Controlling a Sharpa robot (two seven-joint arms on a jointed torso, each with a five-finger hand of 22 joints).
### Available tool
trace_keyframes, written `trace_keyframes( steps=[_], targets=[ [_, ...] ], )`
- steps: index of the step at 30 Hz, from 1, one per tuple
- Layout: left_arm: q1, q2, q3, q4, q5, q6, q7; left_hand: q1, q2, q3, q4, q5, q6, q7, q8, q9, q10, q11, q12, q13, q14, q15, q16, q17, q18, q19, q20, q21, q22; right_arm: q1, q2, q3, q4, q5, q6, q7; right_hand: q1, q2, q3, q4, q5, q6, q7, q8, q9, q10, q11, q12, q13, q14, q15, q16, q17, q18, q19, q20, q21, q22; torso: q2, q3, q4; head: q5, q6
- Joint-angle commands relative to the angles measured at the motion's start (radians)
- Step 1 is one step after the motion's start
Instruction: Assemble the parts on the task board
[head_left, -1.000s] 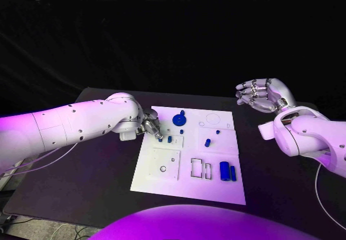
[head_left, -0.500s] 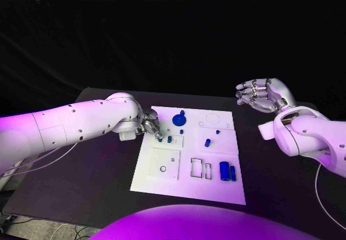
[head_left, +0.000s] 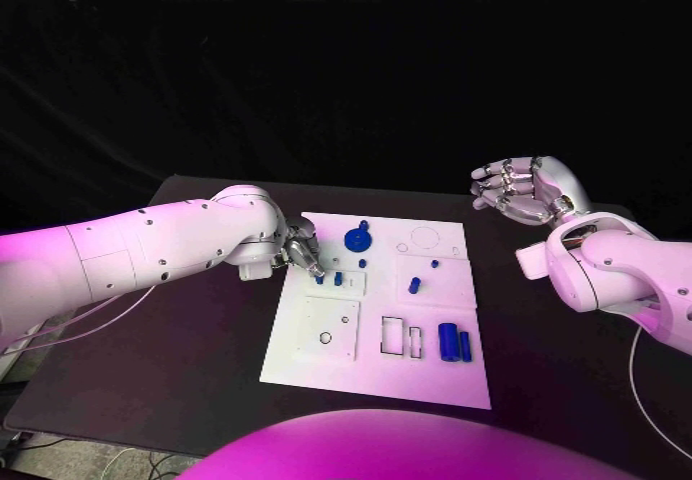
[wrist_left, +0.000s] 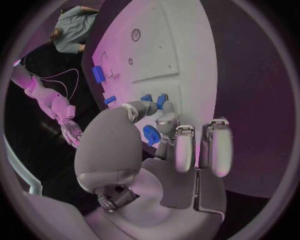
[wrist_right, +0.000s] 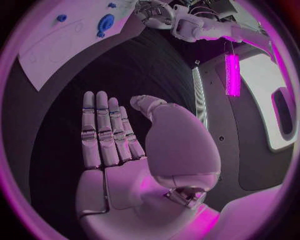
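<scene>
**Left hand working a small blue part at the board's near-left rows; right hand idle**

We start w/ the silver many-fingered left hand (head_left: 300, 252): it sits low at the left edge of the white flat task board (head_left: 378, 370), thumb and one finger reaching down to the small blue upright pegs (head_left: 329, 279) in the board's left-centre. In the left wrist view the same hand (wrist_left: 164, 145) has thumb and a forefinger drawn toward each other right at two small blue pieces (wrist_left: 154, 100), other fingers straight and apart. Whether a part is actually pinched we can't tell; fingertips hide the contact.

The silver right hand (head_left: 522, 190) hangs raised off the board's far-right corner, well apart from it, holding nothing; right wrist view shows it (wrist_right: 125, 145) flat-palmed, fingers side by side and extended, thumb out.

Outward on the board: a blue round disc w/ a stub (head_left: 358, 238) near the far edge, a small blue block (head_left: 415, 285) mid-board, two blue cylinders lying side by side (head_left: 456, 342) toward the near-right, beside outlined rectangular slots (head_left: 402, 337).

Our read: step in hand is seating or picking a small peg at the left rows; most parts appear not yet placed, so the task looks early. Next move prob. is opening the left hand to let go of the peg. Risk: tipping the neighbouring peg, which stands just beside.
</scene>
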Motion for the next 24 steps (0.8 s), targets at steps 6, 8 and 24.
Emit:
trace_keyframes(
  steps=[6,8,24],
  targets=[
    [-0.002,0.005,-0.001,-0.003,-0.017,0.014,-0.005,-0.002,0.009,0.229,-0.236,0.004,0.005,0.0,0.0,0.0,0.007,0.001,0.004,0.0,0.097,-0.007,0.004,0.236,-0.018,0.019,-0.005,0.004,0.144,0.0,-0.001,0.0,0.001,-0.006,0.011,0.011,-0.007,0.007,-0.001,-0.004,0.006,0.002,0.006,-0.004,-0.001,0.006,0.0,-0.006,-0.001,0.003,0.003,-0.004,-0.002,0.012,0.001,0.004,0.003,-0.001,-0.001,0.0005,0.0007,-0.001,0.0],
    [-0.002,0.006,-0.001,-0.003,-0.017,0.016,-0.005,-0.002,0.008,0.229,-0.237,0.004,0.005,0.0,-0.001,0.0,0.008,0.001,0.004,0.001,0.097,-0.007,0.005,0.238,-0.018,0.019,-0.005,0.003,0.144,0.0,-0.001,0.0,0.001,-0.006,0.012,0.011,-0.007,0.007,-0.001,-0.004,0.006,0.002,0.006,-0.004,-0.001,0.006,0.0,-0.006,-0.001,0.003,0.003,-0.004,-0.002,0.012,0.001,0.004,0.003,-0.001,-0.001,0.0008,0.0011,-0.002,0.0],
    [-0.004,0.0,-0.002,0.009,-0.013,0.045,-0.009,-0.002,0.008,0.229,-0.238,0.005,0.006,0.0,-0.002,0.0,0.008,0.001,0.005,0.002,0.098,-0.007,0.006,0.24,-0.018,0.019,-0.005,0.004,0.144,-0.001,0.0,0.0,-0.001,-0.005,0.014,0.011,-0.007,0.007,-0.002,-0.005,0.007,0.003,0.006,-0.005,-0.001,0.007,0.0,-0.007,-0.001,0.004,0.003,-0.006,-0.003,0.012,0.002,0.004,0.003,-0.006,-0.001,0.0007,0.0005,-0.001,0.0]
  ],
)
